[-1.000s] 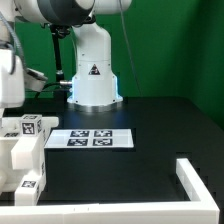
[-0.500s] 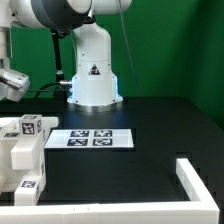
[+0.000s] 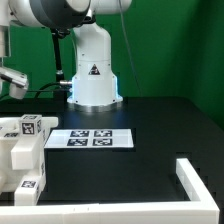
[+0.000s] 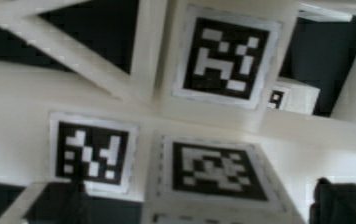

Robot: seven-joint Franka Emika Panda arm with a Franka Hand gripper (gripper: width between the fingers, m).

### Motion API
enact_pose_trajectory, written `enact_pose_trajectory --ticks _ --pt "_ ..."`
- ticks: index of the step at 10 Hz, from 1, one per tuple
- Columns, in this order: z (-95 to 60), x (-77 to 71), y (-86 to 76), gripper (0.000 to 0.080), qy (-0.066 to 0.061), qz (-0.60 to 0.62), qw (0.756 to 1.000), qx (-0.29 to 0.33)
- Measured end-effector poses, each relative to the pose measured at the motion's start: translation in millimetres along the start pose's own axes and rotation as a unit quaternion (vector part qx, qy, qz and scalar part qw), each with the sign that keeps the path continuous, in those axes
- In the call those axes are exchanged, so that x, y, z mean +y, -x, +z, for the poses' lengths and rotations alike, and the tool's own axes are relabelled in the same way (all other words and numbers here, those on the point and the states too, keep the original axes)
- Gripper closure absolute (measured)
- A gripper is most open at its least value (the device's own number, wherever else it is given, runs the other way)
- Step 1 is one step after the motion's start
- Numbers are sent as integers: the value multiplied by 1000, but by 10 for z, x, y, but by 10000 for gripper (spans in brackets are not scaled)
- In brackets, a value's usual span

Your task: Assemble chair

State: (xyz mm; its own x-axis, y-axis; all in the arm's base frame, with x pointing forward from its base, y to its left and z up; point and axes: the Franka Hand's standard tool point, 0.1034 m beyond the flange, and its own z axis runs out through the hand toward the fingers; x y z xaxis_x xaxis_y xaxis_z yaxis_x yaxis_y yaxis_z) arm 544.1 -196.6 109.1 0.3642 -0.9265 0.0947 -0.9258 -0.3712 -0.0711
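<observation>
The chair parts (image 3: pixel 22 150) are chunky white blocks with black-and-white marker tags, grouped at the exterior view's lower left. My gripper (image 3: pixel 12 82) hangs above them at that view's left edge, mostly cut off. In the wrist view a tagged white chair piece (image 4: pixel 201 130) with a cross brace fills the picture. My gripper (image 4: pixel 193 205) is open, with one dark fingertip (image 4: pixel 50 203) on each side of the piece. The fingertips stand apart from it and hold nothing.
The marker board (image 3: pixel 90 139) lies flat on the black table in front of the robot's white base (image 3: pixel 93 75). A low white L-shaped corner rail (image 3: pixel 195 180) sits at the exterior view's lower right. A green wall stands behind.
My hand has turned and drawn back toward the exterior view's left edge, so less of it shows. The chair parts have stayed in place.
</observation>
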Motion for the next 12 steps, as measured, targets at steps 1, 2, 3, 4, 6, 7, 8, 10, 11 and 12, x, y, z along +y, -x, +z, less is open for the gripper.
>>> enact_pose_trajectory --ticks 1,2,3,4,6,7,8,10,11,12 --pt "-10 -34 15 157 5 -64 998 5" --pt "-15 -59 29 151 4 -111 994 7" --pt "-10 -42 14 151 6 -146 989 7" --pt "-9 -40 11 150 6 -172 985 7" --pt "-14 -31 1 150 6 -249 968 7" --pt "-59 7 -12 150 2 -331 944 1" --pt "-122 9 -16 150 -5 -371 929 0" --pt "-274 -8 0 150 -20 -450 893 2" --pt "-266 4 4 150 -20 -449 893 -1" --pt "-254 5 24 150 -16 -450 893 -10"
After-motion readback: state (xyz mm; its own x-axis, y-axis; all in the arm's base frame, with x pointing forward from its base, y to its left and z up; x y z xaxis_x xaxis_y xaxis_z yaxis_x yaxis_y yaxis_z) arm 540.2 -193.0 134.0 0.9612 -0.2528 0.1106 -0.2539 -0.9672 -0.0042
